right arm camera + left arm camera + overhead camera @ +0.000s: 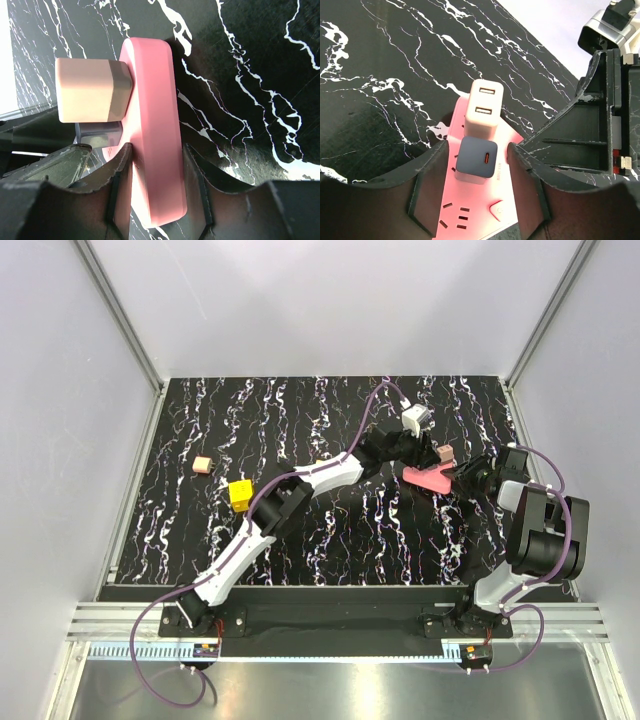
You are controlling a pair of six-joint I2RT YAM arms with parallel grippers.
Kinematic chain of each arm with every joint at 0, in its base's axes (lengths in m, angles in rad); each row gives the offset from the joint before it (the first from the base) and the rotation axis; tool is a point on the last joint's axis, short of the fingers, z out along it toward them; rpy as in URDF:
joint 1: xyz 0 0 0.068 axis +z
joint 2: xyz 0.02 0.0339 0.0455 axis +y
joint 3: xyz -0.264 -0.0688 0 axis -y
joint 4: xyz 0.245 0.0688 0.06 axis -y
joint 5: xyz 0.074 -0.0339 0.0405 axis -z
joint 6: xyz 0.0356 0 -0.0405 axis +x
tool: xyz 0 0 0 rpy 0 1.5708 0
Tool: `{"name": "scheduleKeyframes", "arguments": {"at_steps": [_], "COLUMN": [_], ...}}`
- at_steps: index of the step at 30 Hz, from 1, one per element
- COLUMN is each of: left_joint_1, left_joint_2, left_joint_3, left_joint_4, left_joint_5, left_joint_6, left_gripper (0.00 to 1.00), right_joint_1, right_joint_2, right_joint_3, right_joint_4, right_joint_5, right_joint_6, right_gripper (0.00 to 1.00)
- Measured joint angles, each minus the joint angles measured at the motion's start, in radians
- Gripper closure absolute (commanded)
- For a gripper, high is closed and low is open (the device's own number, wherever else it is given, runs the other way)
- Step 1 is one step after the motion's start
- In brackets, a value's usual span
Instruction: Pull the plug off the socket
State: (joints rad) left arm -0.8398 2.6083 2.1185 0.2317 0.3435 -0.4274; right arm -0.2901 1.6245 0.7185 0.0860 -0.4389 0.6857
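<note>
Plug [476, 160] blue-grey, square, seated in pink socket [475, 205] beside beige charger [483, 112].

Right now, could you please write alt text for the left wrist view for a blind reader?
A grey-blue charger, plugged into a pink power strip, sits between the jaws of the left gripper; a beige charger stands behind it.

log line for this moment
left hand: around grey plug, small gaps | right hand: clamped on pink power strip | plug: seated

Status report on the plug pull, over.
Right claw shut on pink strip. Left claw straddling grey plug, grip unconfirmed. Plug seated. Beige charger right beside it.
</note>
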Motion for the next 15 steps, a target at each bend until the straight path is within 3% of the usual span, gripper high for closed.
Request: {"name": "scheduleKeyframes", "arguments": {"at_steps": [8, 15], "left_joint_1": [-0.003, -0.003], "left_joint_2": [0.000, 0.000], "left_joint_3": [0.000, 0.000], "left_joint_4": [0.000, -0.025], "left_joint_5": [0.001, 0.000], "left_joint_6": [-0.003, -0.013], "left_gripper": [0.34, 0.42], "right_joint_1": [0.000, 0.000], "right_joint_2": [0.000, 0.000], "right_joint_3": [0.000, 0.000], "right_joint_4": [0.000, 0.000], "right_joint_5": [0.000, 0.000], "right_joint_6": [0.000, 0.000], "right_gripper": [1.00, 1.00]}}
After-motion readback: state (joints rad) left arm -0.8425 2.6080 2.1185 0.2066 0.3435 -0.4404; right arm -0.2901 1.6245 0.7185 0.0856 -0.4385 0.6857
